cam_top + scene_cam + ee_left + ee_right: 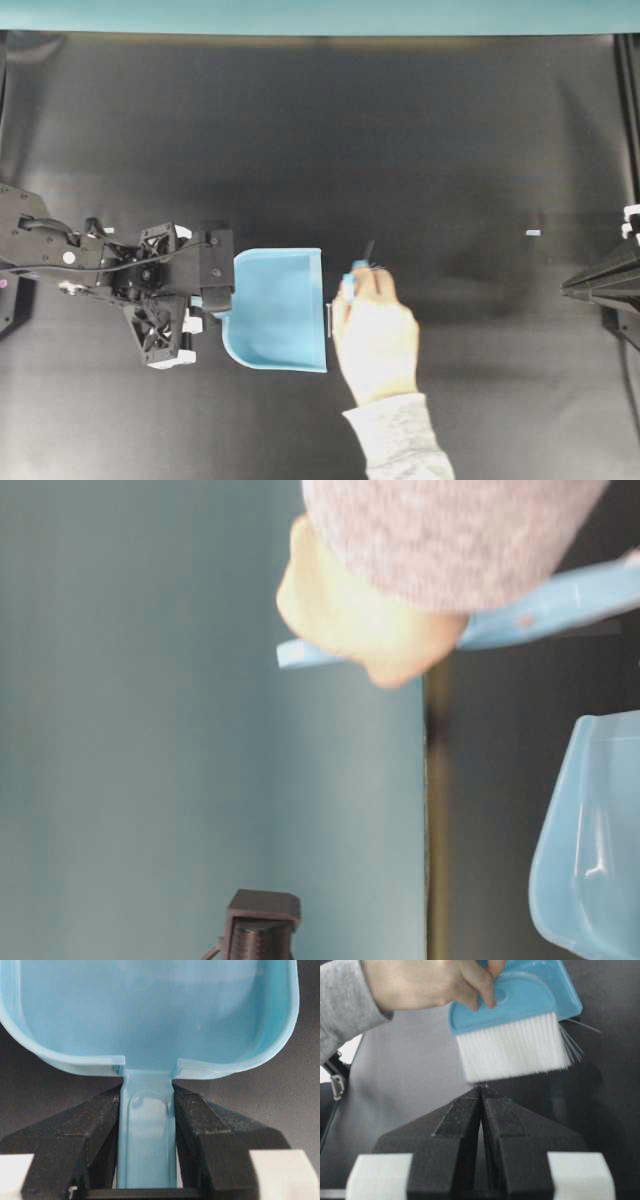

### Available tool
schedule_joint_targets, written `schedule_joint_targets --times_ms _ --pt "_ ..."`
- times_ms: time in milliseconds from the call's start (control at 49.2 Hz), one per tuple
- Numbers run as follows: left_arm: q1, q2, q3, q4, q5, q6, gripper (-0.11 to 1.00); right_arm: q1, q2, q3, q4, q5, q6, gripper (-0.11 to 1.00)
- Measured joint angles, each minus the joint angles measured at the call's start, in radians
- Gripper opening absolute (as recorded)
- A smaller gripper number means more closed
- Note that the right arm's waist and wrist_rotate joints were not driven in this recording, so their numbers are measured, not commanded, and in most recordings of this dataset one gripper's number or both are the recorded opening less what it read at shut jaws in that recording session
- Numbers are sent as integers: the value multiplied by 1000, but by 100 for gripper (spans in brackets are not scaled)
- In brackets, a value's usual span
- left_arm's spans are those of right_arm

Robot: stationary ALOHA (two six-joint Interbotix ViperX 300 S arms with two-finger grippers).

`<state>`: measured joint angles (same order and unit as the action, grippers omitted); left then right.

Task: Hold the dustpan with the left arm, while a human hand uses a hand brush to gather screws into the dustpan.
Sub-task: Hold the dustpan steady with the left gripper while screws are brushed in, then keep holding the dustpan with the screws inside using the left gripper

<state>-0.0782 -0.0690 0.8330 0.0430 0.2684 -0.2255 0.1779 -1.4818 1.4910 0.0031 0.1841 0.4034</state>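
The light blue dustpan (278, 308) lies flat on the black table, its mouth facing right. My left gripper (220, 293) is shut on its short handle (147, 1130), with a black finger (197, 1120) pressed against each side; the tray (150, 1010) shows empty. A human hand (375, 335) with a grey mottled cuff (400, 440) holds the hand brush (515, 1005) just off the dustpan's mouth, white bristles (512, 1052) pointing down. I cannot make out any screws. My right gripper (481, 1089) is shut and empty at the right edge (568, 288).
A small light blue scrap (533, 233) lies on the mat at the right. A teal wall (320, 15) runs along the far edge. In the table-level view the hand (360, 630), the brush handle (560, 605) and the dustpan rim (560, 860) show close up.
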Motion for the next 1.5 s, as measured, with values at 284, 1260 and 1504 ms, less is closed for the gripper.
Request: schedule_joint_targets --times_ms 284,1260,1504 --pt "0 69 44 0 -112 -2 29 0 0 0 0 -2 0 0" --pt "48 43 359 0 -954 112 29 0 -8 0 0 2 0 0" --pt "72 26 385 0 -1057 137 29 0 -8 2 0 2 0 0"
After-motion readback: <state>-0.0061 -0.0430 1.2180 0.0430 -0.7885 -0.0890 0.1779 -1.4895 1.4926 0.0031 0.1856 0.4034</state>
